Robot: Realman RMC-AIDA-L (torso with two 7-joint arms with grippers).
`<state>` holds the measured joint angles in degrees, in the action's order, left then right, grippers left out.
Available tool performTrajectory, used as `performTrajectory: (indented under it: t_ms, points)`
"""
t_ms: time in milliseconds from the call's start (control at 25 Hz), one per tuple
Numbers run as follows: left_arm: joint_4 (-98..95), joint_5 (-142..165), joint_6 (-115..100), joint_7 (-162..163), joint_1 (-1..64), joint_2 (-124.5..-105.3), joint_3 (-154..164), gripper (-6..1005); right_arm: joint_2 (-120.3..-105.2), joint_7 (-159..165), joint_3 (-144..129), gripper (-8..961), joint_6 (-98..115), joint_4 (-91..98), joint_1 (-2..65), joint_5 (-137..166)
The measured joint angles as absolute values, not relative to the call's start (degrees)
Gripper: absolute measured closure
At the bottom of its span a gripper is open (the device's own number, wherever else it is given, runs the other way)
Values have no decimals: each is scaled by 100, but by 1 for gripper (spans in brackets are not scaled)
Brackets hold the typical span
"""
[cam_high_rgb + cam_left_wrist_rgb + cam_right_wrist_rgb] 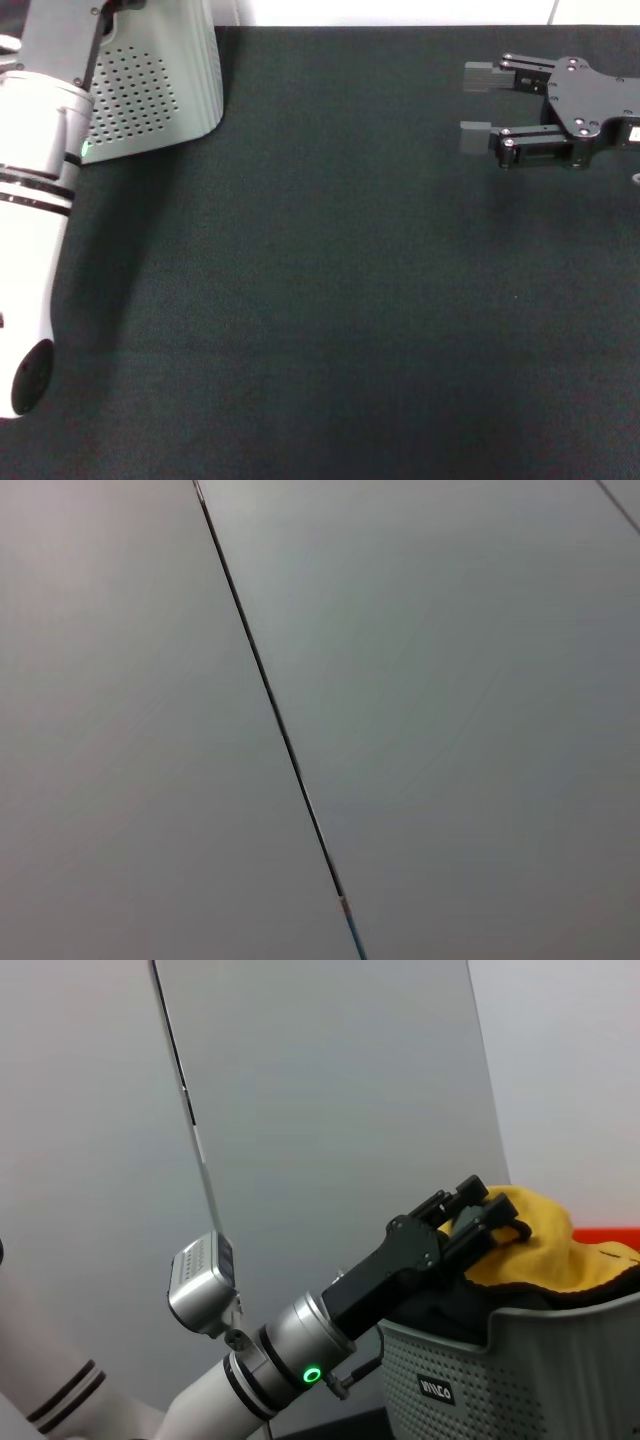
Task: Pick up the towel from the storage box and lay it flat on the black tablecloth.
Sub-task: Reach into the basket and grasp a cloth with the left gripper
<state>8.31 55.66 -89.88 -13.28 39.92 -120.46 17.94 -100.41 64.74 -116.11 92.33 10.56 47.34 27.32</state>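
Observation:
The light grey perforated storage box [150, 90] stands at the far left of the black tablecloth [320, 300]. In the right wrist view the box [560, 1370] holds the yellow-orange towel [545, 1250], which humps up above the rim. My left gripper [495, 1215] is above the rim of the box and is open at the towel's raised fold. In the head view my left arm [40, 200] covers the box's left side, and the towel is hidden. My right gripper [478, 105] hovers open and empty over the far right of the tablecloth.
The tablecloth's far edge meets a white wall [400, 10]. The left wrist view shows only grey wall panels with a dark seam [280, 730]. A red object [605, 1235] shows behind the towel.

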Motion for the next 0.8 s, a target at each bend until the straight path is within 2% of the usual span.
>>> performTrajectory:
  t_ms: [320, 800]
  points:
    - [1330, 5563, -8955, -2370, 4176, -12026, 1144, 446, -10036, 6452, -11611, 112, 9099, 1047, 4721, 2733]
    - [1316, 5576, -8923, -2853, 4023, -12024, 829, 449, -10086, 6366, -11610, 116, 9044, 1046, 4711, 2733]
